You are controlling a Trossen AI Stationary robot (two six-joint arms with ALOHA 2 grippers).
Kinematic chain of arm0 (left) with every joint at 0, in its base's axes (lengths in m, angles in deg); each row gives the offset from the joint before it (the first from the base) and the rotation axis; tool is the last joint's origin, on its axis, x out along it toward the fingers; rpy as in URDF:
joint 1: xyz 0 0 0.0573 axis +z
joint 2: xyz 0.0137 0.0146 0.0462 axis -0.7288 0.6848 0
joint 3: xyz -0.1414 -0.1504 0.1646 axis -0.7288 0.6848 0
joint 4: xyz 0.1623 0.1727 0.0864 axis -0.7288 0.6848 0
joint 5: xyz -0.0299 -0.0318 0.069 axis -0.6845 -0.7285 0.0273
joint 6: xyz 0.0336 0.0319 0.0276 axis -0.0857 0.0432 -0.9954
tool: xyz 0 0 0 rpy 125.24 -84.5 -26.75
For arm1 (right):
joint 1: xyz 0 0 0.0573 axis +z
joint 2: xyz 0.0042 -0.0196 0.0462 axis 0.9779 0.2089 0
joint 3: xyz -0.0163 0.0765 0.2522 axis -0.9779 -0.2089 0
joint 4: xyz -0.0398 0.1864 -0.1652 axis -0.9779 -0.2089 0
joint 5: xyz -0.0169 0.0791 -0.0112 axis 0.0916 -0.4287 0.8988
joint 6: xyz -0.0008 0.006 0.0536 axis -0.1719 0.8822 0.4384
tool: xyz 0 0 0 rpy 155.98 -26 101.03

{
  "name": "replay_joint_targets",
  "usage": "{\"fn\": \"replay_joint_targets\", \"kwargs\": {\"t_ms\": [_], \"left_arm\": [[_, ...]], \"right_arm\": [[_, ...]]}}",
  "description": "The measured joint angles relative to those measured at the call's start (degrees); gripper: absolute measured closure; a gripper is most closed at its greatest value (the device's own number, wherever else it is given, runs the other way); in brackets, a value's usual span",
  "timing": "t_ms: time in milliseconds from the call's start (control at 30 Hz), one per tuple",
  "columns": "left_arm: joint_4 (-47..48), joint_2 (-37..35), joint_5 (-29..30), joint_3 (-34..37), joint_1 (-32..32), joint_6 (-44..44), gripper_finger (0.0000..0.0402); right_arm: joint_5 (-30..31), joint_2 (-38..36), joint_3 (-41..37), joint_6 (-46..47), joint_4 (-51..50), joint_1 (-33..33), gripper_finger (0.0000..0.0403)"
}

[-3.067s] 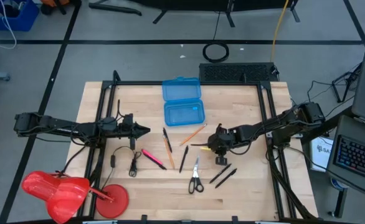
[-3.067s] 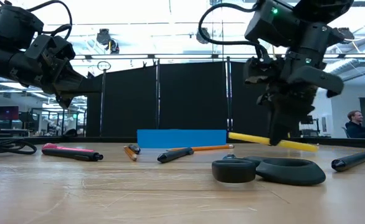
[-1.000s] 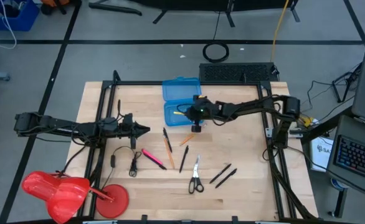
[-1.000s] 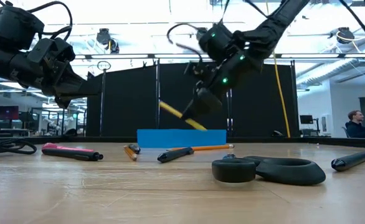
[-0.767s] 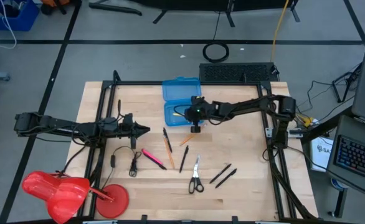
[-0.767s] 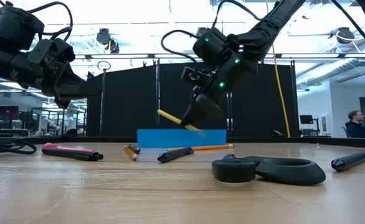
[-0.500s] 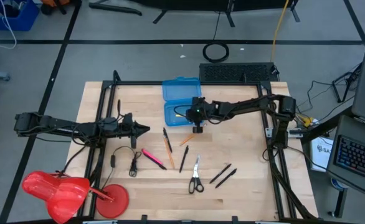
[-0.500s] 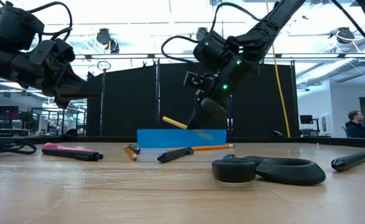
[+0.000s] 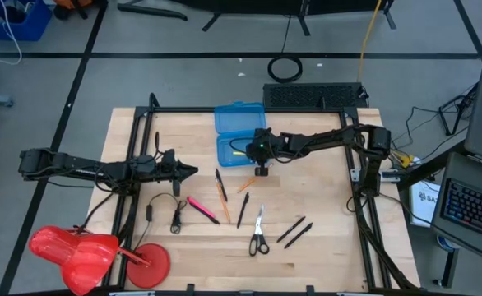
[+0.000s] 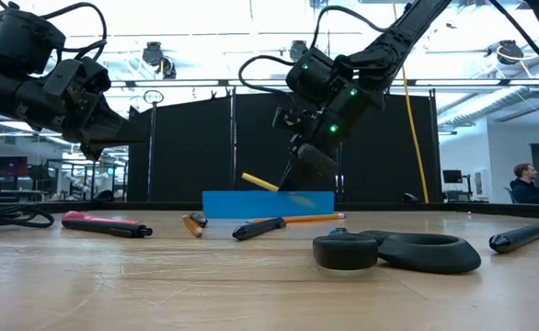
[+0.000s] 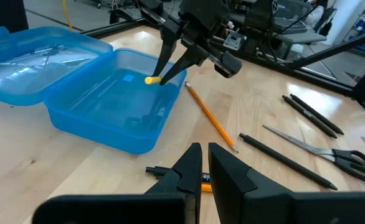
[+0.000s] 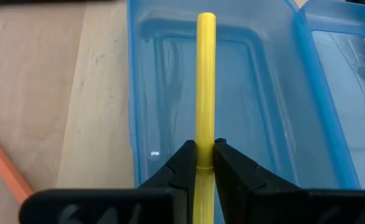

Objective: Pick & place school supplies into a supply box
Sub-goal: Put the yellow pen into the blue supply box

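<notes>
Right pincer [image 12: 199,163] grips one yellow pencil [image 12: 205,87] over one blue supply box [image 9: 243,150]; left pincer [image 11: 202,163] closed, empty; one scissors [image 9: 258,234] on tabletop [image 9: 323,247].

A light wooden table [image 9: 323,247] is seen, on which an open bright blue plastic pencil case [image 9: 241,136] is set at the far side. Nearer, slim pens and pencils [image 9: 224,196], steel scissors with black handles [image 9: 258,234] and a thin black cable [image 9: 177,215] are laid.

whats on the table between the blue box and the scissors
An orange pencil and a black pen lie between the blue box and scissors, clearest in the high view.
</notes>
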Motion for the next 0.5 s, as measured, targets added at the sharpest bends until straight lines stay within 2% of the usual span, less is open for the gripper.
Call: {"fn": "replay_joint_targets", "kwargs": {"t_ms": [300, 500], "left_arm": [[0.0, 0.0, 0.0, 0.0, 0.0, 0.0, 0.0371], [0.0, 0.0, 0.0, 0.0, 0.0, 0.0, 0.0371]], "right_arm": [[0.0, 0.0, 0.0, 0.4, 0.1, 0.0, 0.0363], [0.1, 0.0, 0.0, 0.7, 0.2, 0.0, 0.0346]]}}
